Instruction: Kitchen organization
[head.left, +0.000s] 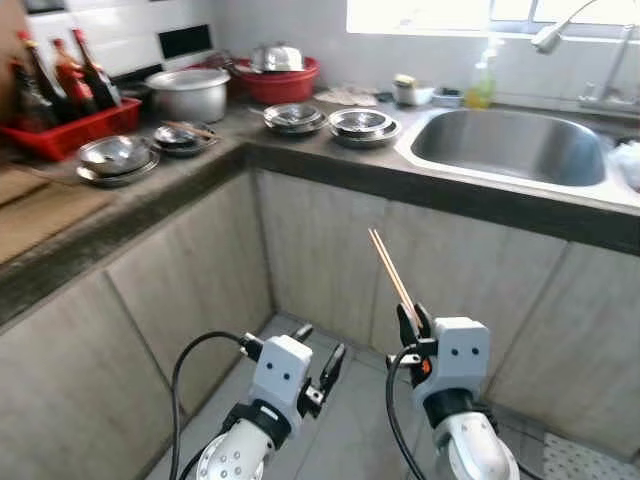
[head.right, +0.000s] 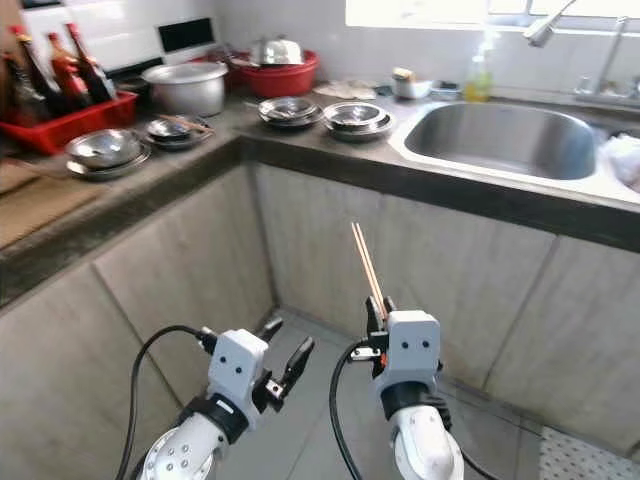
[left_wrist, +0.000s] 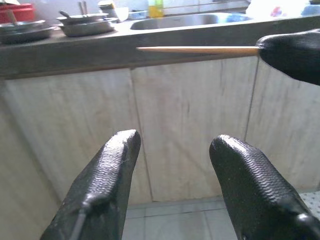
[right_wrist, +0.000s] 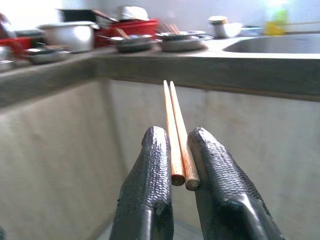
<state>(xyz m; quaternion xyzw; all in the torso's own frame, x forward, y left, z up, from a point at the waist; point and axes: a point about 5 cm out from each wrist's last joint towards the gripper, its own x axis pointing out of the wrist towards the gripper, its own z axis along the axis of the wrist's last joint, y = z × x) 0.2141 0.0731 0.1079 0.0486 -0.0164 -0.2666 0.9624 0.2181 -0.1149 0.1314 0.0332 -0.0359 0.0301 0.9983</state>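
Observation:
A pair of wooden chopsticks (head.left: 390, 272) points up and slightly left from my right gripper (head.left: 413, 322), which is shut on their lower ends below counter height, in front of the cabinet doors. In the right wrist view the chopsticks (right_wrist: 176, 131) sit side by side between the two black fingers (right_wrist: 150, 170). My left gripper (head.left: 318, 350) hangs low beside it, open and holding nothing; its fingers (left_wrist: 112, 170) stand well apart. On the L-shaped counter (head.left: 300, 150) rest stacked steel plates (head.left: 362, 124), more steel dishes (head.left: 115, 157) and a pot (head.left: 190, 93).
A steel sink (head.left: 510, 145) with a tap (head.left: 560, 35) lies at the right, a dish-soap bottle (head.left: 482, 85) behind it. A red basin (head.left: 278, 80) and a red tray of bottles (head.left: 70, 125) stand at the back left. Cabinet doors (head.left: 320, 260) face me over tiled floor (head.left: 350, 420).

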